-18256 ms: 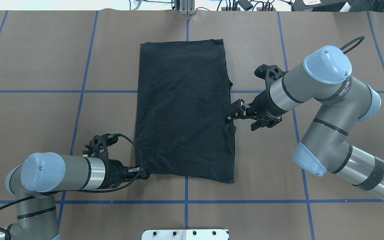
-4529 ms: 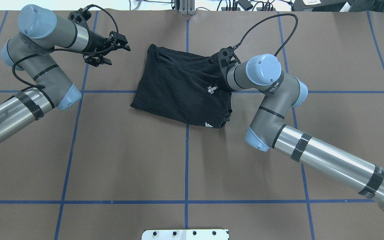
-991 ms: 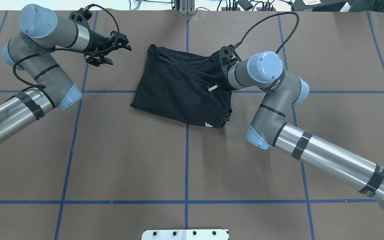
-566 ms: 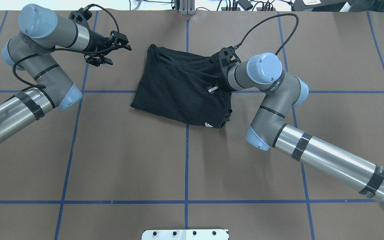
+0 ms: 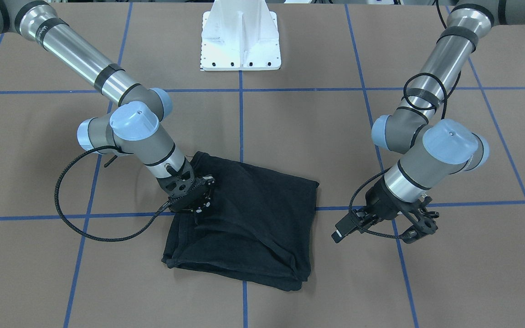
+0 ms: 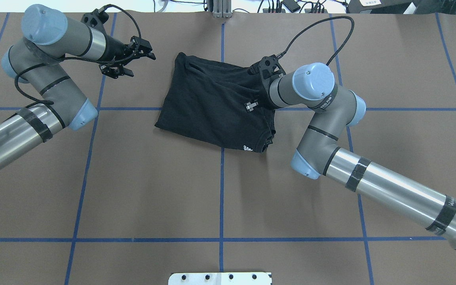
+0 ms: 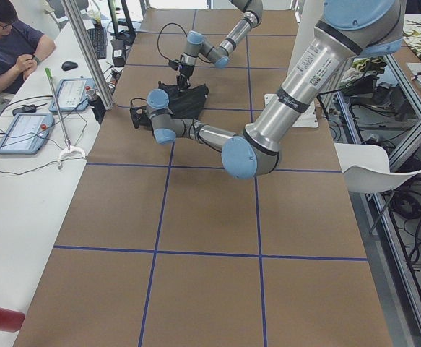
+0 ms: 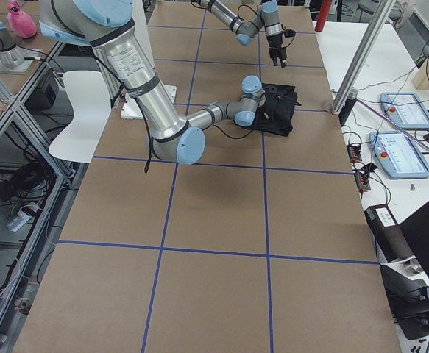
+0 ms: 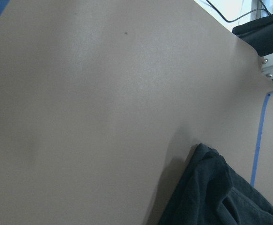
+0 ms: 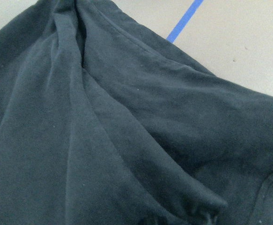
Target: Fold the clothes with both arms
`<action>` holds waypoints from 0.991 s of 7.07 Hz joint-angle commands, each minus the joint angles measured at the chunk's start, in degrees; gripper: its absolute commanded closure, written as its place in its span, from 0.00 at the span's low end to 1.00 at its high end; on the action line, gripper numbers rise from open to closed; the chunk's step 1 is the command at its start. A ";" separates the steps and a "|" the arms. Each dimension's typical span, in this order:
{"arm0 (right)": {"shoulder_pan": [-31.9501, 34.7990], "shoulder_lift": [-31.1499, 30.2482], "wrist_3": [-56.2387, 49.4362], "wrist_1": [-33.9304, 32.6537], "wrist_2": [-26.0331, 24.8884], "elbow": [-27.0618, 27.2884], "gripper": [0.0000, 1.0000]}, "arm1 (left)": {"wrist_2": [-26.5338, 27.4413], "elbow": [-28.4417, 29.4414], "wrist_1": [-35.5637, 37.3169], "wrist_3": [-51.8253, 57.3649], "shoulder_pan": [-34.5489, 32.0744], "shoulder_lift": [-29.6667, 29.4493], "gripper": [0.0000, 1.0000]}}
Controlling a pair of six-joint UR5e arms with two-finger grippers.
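1. black T-shirt (image 6: 208, 107): folded into a rumpled, skewed rectangle. It lies on the brown desk (image 6: 152, 178), across the centre blue tape line (image 6: 221, 190), on the side far from the robot.
2. right gripper (image 6: 251, 106): set down on the shirt near its right edge, touching the cloth. Its fingers are lost against the black fabric, so I cannot tell whether they are pinching or spread.
3. left gripper (image 6: 149, 53): over bare desk to the left of the shirt, apart from it. Its fingers are spread wide open.

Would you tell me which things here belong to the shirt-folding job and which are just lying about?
Job in hand: black T-shirt, left gripper, right gripper.
Lying about: white pedestal base, control tablets, white chair.
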 commanded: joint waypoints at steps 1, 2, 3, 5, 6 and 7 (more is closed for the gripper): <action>1.02 -0.07 0.12 -0.51 1.08 1.86 1.00 | 0.00 0.01 0.00 0.00 0.04 -0.07 0.00; 1.55 -0.08 0.12 -0.52 1.78 2.04 1.00 | 0.00 0.01 0.00 0.00 0.04 -0.07 0.00; 2.17 -0.08 0.12 -0.52 2.05 2.04 1.00 | 0.00 -0.08 0.00 -0.08 0.04 -0.16 0.00; 2.88 -0.08 -0.05 -1.30 2.05 1.87 1.00 | 0.00 0.01 0.00 -0.17 0.04 -0.25 0.00; 1.83 -0.08 0.12 -1.48 1.53 1.69 1.00 | 0.00 0.01 0.00 -0.08 0.04 -0.16 0.00; 1.47 -0.08 -0.31 -1.40 1.61 1.60 0.56 | 0.00 0.01 0.00 -0.08 0.04 -0.07 0.00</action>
